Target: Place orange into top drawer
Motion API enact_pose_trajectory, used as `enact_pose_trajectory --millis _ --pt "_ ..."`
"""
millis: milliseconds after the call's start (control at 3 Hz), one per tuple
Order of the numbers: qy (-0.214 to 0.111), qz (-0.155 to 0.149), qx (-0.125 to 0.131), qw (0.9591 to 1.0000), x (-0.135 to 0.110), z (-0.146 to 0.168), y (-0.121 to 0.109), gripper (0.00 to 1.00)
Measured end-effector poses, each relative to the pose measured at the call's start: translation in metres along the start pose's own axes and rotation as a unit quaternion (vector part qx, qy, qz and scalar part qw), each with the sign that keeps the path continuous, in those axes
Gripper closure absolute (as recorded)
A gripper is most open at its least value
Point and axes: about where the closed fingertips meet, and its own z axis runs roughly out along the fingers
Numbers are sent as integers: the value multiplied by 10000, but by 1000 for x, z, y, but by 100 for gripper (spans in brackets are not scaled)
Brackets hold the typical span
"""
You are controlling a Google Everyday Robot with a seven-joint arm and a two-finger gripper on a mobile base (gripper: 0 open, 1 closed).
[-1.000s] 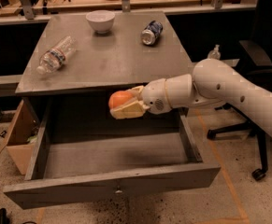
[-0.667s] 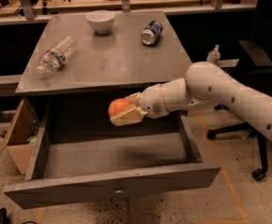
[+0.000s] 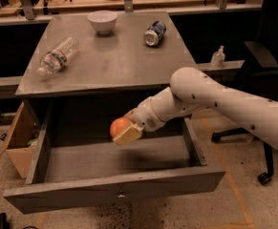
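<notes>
The orange [image 3: 119, 126] is a small round fruit held in my gripper [image 3: 124, 130], which is starting to open above the middle of the open top drawer [image 3: 114, 191]. The drawer is a wide shallow grey one, pulled fully out from the grey cabinet, with a small knob [image 3: 122, 194] on its front panel. Its inside holds nothing that I can see. My white arm [image 3: 215, 99] reaches in from the right, passing over the drawer's right wall.
On the cabinet top [image 3: 110, 61] lie a white bowl [image 3: 102, 21], a tipped can [image 3: 155, 33] and a plastic bottle [image 3: 56, 56] on its side. A cardboard box [image 3: 19, 142] stands left of the drawer. An office chair [image 3: 258, 80] stands right.
My gripper with the orange has moved down and slightly toward the front, lower into the drawer opening. The arm's elbow has come down with it.
</notes>
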Motion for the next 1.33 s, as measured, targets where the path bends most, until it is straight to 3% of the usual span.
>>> enact_pose_trajectory --millis 667,1000,1333 --pt "1019 -77 458 9937 43 26 16 35" --pt "1181 69 446 9920 61 34 18 13" --pt "1229 166 495 9910 71 34 14 0"
